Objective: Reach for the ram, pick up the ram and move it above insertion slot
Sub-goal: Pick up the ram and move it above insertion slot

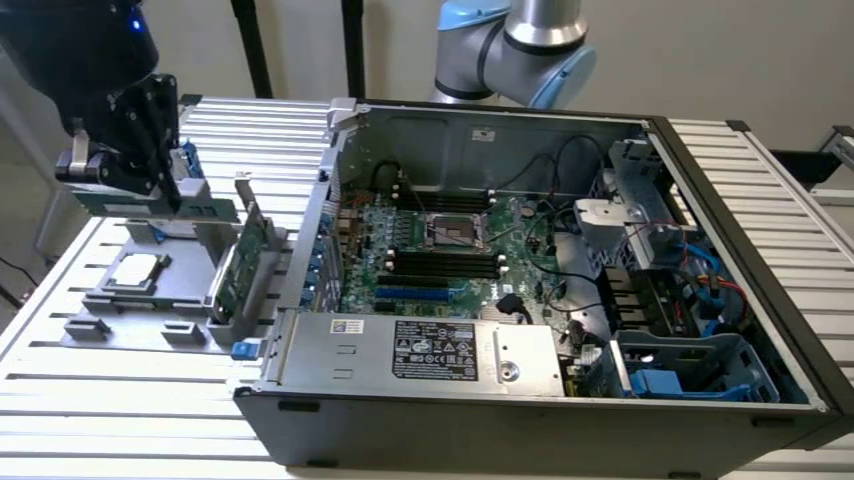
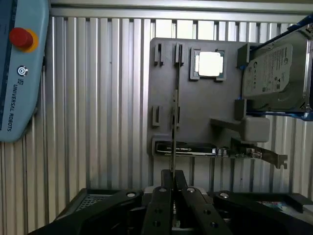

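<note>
We see gripper (image 2: 172, 182) clenched on ram (image 2: 174, 112) edge, stick raised above grey holder tray (image 1: 147, 300), beside open computer case (image 1: 747, 260). Risk, we judge: thin grip, stick tilting or slipping.

Exterior view overlooks the bench; wrist view looks down on the gray fixture (image 2: 205, 107).

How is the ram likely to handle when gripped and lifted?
Probably stiff: edge-on, the ram reads as a straight thin line running out from the gripper, with no sag. Likely light, given how slim it is. Possibly fragile: it looks like a thin bare board, so side knocks could stress it.
</note>
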You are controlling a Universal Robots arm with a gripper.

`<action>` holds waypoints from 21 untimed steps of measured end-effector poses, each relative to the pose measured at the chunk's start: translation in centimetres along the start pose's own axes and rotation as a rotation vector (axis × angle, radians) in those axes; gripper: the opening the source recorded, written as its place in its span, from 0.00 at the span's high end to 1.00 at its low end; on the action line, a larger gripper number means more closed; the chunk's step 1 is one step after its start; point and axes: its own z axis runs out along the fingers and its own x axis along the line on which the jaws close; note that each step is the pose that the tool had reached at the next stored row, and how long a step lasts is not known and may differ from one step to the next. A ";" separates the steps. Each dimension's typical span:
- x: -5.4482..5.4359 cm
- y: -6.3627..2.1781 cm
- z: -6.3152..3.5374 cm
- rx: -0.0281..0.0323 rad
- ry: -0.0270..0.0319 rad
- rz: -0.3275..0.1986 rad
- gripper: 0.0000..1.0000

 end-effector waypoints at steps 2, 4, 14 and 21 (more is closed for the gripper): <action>0.0 -0.89 -0.32 0.0000 -0.0065 0.000 0.86; 0.0 -1.82 -0.61 0.0001 -0.0142 0.000 0.86; 0.0 -6.35 -1.60 0.0005 -0.0568 -0.001 0.86; 0.0 -9.51 -1.72 0.0006 -0.0858 -0.002 0.86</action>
